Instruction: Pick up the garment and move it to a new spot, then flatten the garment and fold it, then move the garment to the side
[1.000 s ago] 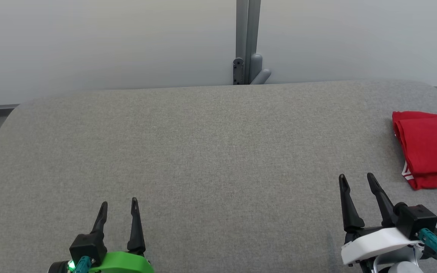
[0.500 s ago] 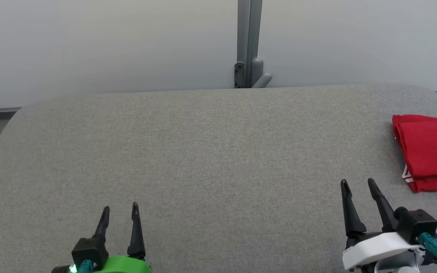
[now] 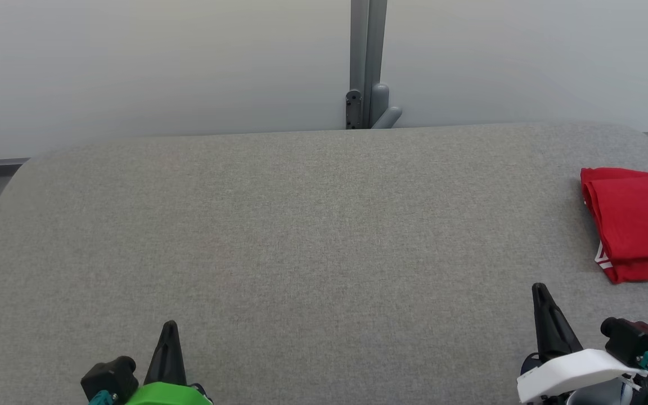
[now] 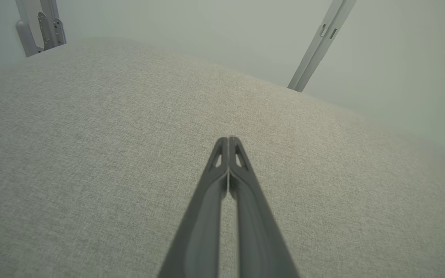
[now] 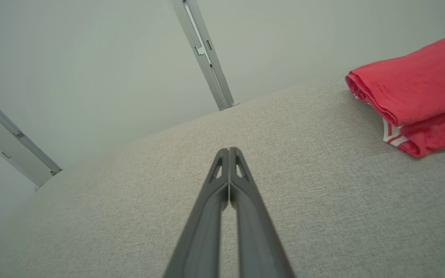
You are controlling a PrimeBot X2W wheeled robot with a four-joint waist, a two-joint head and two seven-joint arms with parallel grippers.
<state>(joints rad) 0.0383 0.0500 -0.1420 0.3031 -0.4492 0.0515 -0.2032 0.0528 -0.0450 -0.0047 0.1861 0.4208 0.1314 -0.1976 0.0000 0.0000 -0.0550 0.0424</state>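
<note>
At the table's (image 3: 313, 225) near-left edge the left gripper (image 3: 169, 332) was pinched fully closed, holding nothing. At its near-right edge the right gripper (image 3: 541, 295) was closed in the same way and just as empty. The red garment (image 3: 636, 225) lay folded at the table's right end, apart from both grippers. The task looked essentially finished — garment folded and set aside, nothing evidently left to do.

Grey fabric table (image 3: 301, 225) meets pale wall (image 3: 133, 62); grey metal post (image 3: 368, 56) stands behind.
</note>
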